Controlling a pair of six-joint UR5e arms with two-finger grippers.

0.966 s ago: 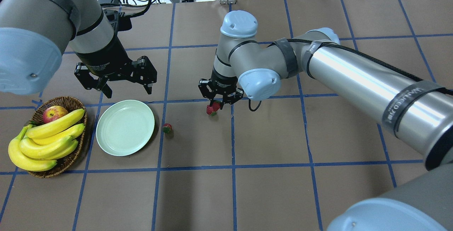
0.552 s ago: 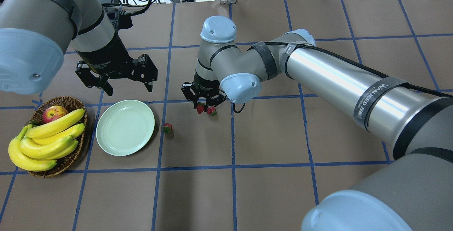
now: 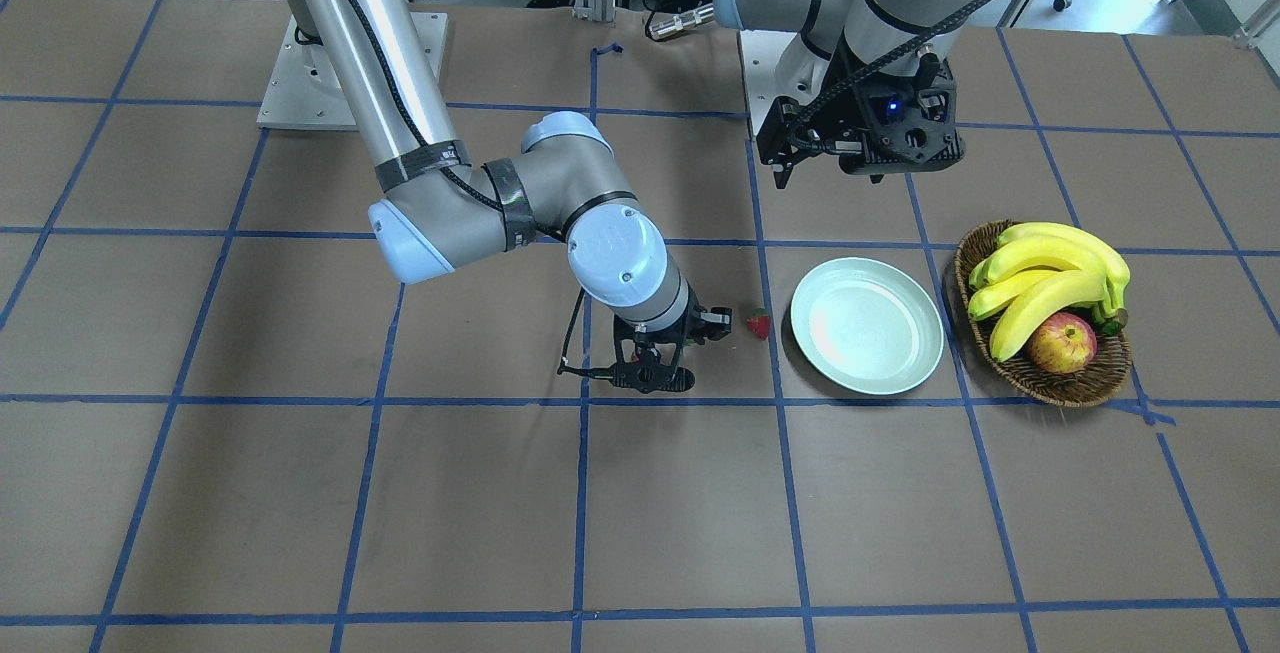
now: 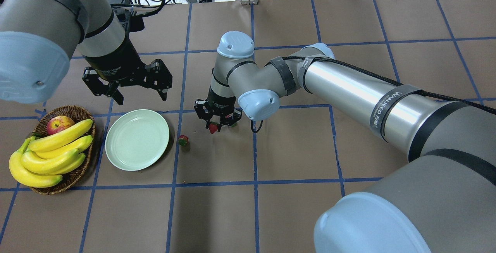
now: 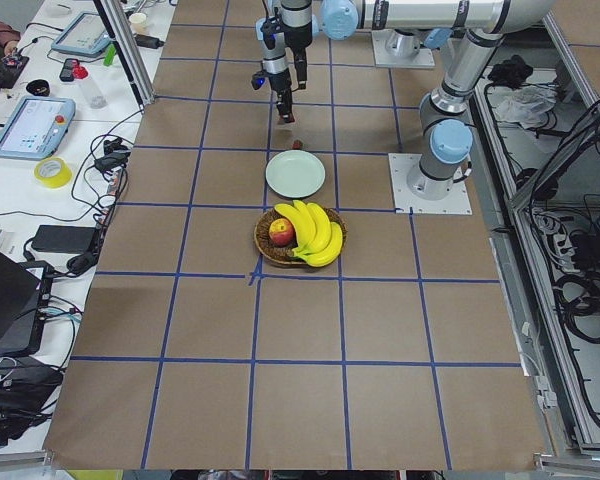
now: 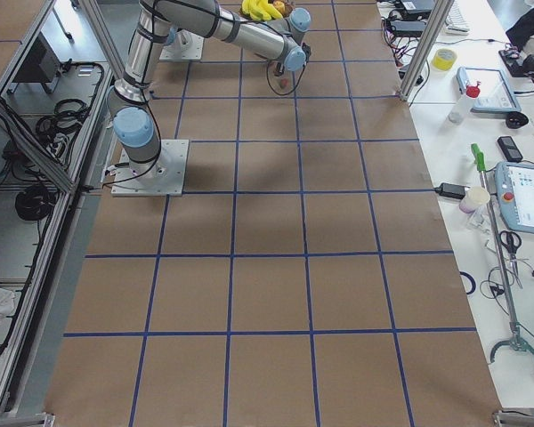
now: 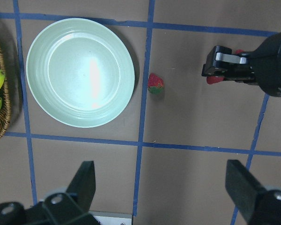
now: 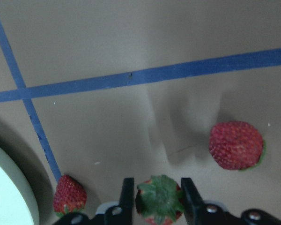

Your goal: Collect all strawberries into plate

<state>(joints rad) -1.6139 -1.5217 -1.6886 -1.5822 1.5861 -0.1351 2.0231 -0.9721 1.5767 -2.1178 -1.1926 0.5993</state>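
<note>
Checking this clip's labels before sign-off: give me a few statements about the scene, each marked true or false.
1. The plate is empty. True.
2. The right gripper holds a strawberry. True.
3. The left gripper holds a strawberry. False: it is open and empty.
4. A strawberry lies in the basket. False: only bananas and an apple show there.
5. Two strawberries lie on the table. True: one beside the plate, another near the right gripper.
</note>
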